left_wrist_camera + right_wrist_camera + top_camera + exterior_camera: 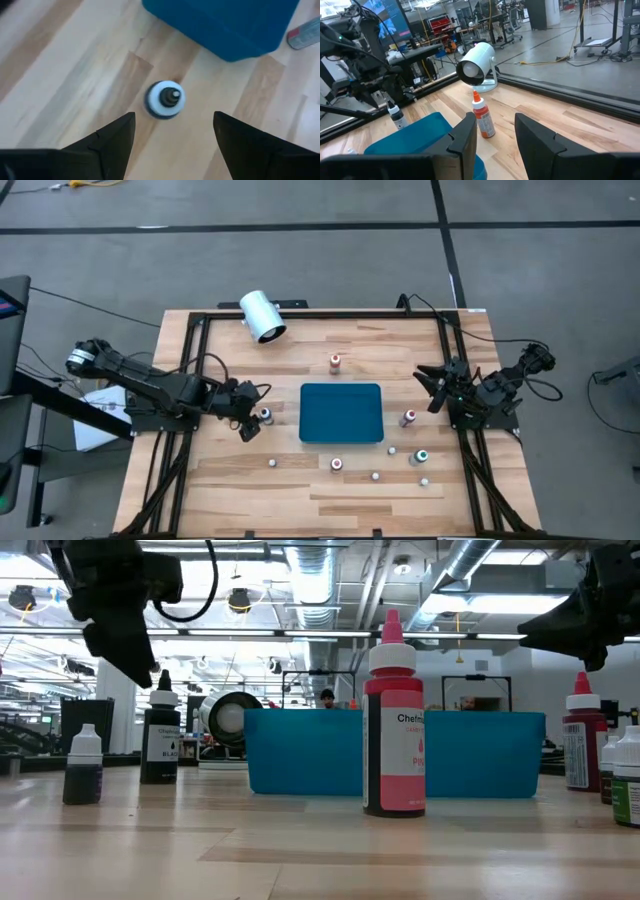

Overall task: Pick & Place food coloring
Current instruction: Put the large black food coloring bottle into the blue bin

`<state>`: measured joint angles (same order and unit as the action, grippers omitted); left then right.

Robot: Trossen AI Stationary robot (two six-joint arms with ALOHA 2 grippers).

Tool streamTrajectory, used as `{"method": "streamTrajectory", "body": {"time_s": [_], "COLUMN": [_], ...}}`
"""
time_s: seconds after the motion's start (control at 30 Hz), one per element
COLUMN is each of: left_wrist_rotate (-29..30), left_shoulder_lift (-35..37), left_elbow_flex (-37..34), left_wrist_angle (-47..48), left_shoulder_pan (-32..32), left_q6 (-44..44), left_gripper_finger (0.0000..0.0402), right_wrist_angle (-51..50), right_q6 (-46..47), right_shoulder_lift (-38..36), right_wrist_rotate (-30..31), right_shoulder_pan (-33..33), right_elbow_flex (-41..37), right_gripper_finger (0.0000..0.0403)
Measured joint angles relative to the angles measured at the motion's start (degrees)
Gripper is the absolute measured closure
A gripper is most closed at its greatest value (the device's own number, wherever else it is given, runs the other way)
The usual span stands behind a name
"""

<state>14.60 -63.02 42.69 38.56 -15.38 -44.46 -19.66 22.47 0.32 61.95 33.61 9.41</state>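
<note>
I've got the left gripper point(252, 423) wide open above a white-capped bottle point(266, 416) beside the teal tray point(341, 413) — nothing held. Right gripper point(432, 384) open, empty, at the bench edge.

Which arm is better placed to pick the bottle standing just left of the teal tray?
The left. Its open left gripper hangs right over the white-capped bottle beside the teal tray; the right gripper waits open across the tray.
</note>
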Motion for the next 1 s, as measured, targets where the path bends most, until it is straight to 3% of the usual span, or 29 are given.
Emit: {"method": "streamTrajectory", "body": {"time_s": [0.3, 0.73, 1.0], "left_wrist_rotate": [2.4, 4.0, 3.9], "left_shoulder_lift": [-0.5, -12.2, -13.1], "left_elbow_flex": [-0.5, -0.5, -0.5], "left_wrist_angle": [-2.5, -9.4, -10.1], "left_shoulder_pan": [-0.7, -0.7, -0.7], "left_q6": [1.4, 2.6, 2.8], "left_gripper_finger": [0.0141, 0.0141, 0.0162], "right_wrist_angle": [0.0, 0.0, 0.0], "right_q6": [0.0, 0.0, 0.0], "right_shoulder_lift": [0.0, 0.0, 0.0], "right_wrist_rotate": [0.1, 0.1, 0.1], "right_shoulder_pan": [0.0, 0.0, 0.0], "right_elbow_flex": [0.0, 0.0, 0.0], "right_gripper_finger": [0.0280, 0.0280, 0.0280]}}
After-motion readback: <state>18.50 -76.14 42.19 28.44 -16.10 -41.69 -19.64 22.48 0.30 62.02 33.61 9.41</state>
